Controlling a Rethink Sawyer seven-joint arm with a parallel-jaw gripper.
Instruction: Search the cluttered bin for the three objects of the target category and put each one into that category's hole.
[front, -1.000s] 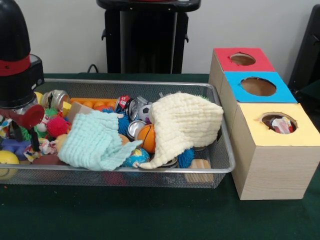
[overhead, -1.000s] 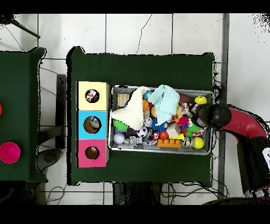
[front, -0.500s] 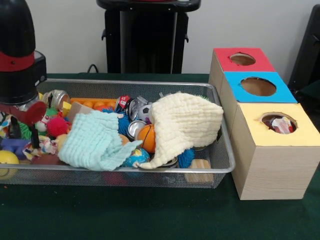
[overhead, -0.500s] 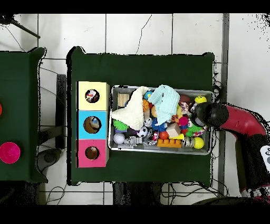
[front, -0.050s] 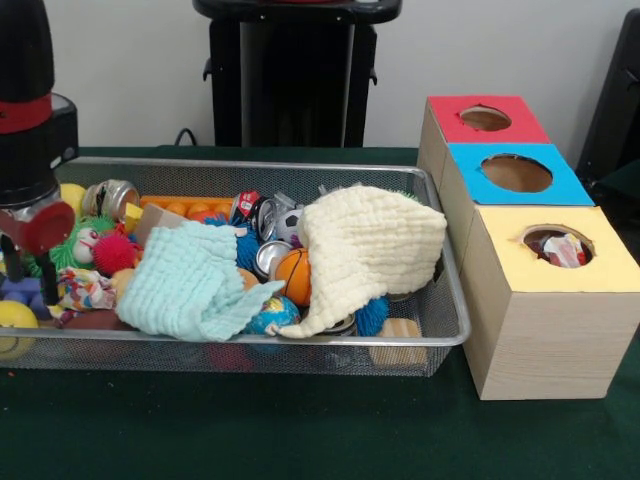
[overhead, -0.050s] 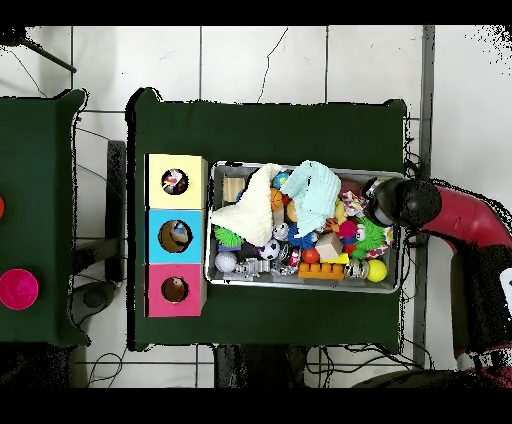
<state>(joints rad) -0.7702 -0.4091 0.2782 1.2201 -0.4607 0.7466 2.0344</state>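
The gripper (front, -0.050s: 22, 262) is seen at the end of the wire bin (front, -0.050s: 300, 345) farthest from the three boxes; two dark fingers (front, -0.050s: 48, 282) hang apart with nothing visibly held. Beside it in the bin lie a pink spiky ball (front, -0.050s: 115, 252) and a yellow ball (front, -0.050s: 15, 317). Further along, a mint cloth (front, -0.050s: 190, 285) and a cream cloth (front, -0.050s: 370, 245) cover much of the clutter. The search is judged under way; no target is identified yet. A clear pick, or shifting a cloth, is called for next. The yellow box (front, -0.050s: 550, 300) stands just beside the bin.

Gripper (front, -0.050s: 28, 262) cut off at left edge; cloths (front, -0.050s: 370, 245) hide toys
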